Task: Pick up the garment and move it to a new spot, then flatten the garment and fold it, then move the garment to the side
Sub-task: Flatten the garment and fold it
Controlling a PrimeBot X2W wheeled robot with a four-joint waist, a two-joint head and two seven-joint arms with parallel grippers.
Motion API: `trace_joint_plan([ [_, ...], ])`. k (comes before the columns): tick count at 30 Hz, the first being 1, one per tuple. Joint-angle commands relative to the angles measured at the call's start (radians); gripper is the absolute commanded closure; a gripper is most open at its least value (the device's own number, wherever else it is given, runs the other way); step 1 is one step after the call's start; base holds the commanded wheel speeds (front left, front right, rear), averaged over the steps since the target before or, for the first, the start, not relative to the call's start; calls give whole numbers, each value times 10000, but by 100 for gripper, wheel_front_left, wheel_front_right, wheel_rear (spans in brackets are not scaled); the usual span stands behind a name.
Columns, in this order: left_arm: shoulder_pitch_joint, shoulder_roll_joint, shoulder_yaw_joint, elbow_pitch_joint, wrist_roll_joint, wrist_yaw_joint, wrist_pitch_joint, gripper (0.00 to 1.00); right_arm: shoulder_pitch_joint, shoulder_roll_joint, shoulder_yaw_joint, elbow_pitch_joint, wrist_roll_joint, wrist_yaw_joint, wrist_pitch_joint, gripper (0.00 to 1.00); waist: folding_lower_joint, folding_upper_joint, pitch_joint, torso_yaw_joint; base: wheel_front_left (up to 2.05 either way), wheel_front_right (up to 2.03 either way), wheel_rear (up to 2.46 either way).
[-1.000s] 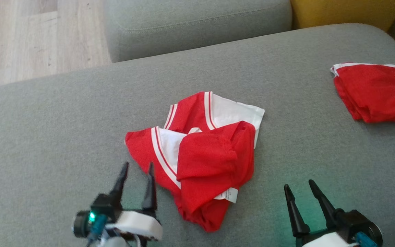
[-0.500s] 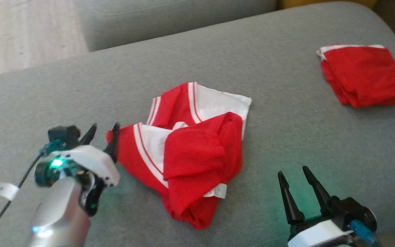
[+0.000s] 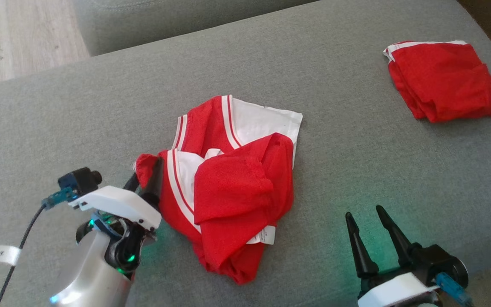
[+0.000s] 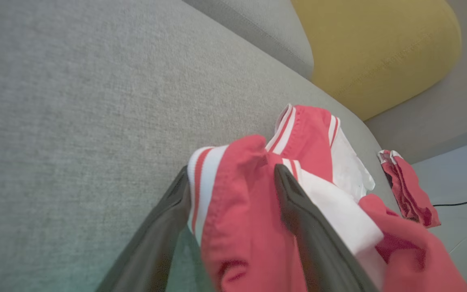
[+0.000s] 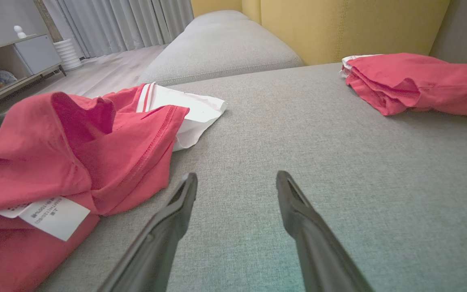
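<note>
A crumpled red garment [image 3: 228, 183] with white panels and striped trim lies in the middle of the grey sofa seat [image 3: 356, 162]. My left gripper [image 3: 145, 175] is at its left edge, open, with a bunched red corner between the two fingers. The left wrist view has that striped edge of the garment [image 4: 241, 211] filling the gap of the left gripper [image 4: 230, 170]. My right gripper [image 3: 364, 212] is open and holds nothing, low over the seat to the right of the garment. In its own view the right gripper [image 5: 236, 175] points past the garment [image 5: 75, 150].
A folded red garment [image 3: 443, 81] lies at the seat's far right corner. Another grey cushion [image 3: 164, 17] and wooden floor [image 3: 15, 38] lie beyond the far edge. A yellow cushion [image 4: 375, 44] stands behind. A labelled cable [image 3: 4, 254] hangs by my left arm.
The head camera has tilted, shifting the whole picture. My left gripper has gone forward and turned onto the garment's left edge, whose corner now bunches between its fingers. The right gripper stays put.
</note>
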Motion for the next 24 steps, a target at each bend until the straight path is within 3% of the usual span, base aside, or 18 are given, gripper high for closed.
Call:
trace_joint_plan([
  [1,-92,434,76,-468,-112,-57,-295,0,-380,-56,134,-323,-77,67,-111,0,-1,0,-10,45,0,0,0],
  [2,-93,511,-72,-543,-125,-57,-399,0,-381,-56,111,-309,-98,67,-111,0,-1,0,-44,65,0,0,0],
  [4,-119,607,-358,-723,-210,-58,-555,100,-375,-59,124,-266,-147,67,-111,0,-1,0,-130,92,0,0,0],
  [11,-674,486,-1829,-2671,-921,-58,-479,100,-324,-60,210,-208,-108,67,-111,0,-1,0,-593,92,0,0,0],
  [15,-1859,15,-2750,-3677,-953,-58,-594,100,-238,-59,490,-129,51,67,-111,0,-1,0,-1051,-46,0,0,0],
  [21,-4249,-761,-3258,-3047,-687,-44,-1603,100,-114,-58,840,13,238,67,-111,0,-1,0,-1828,-547,0,0,0],
  [24,-5587,-838,-3206,-2268,-772,295,-2626,100,-9,-58,896,52,296,67,-111,0,-1,0,-2078,-726,0,0,0],
])
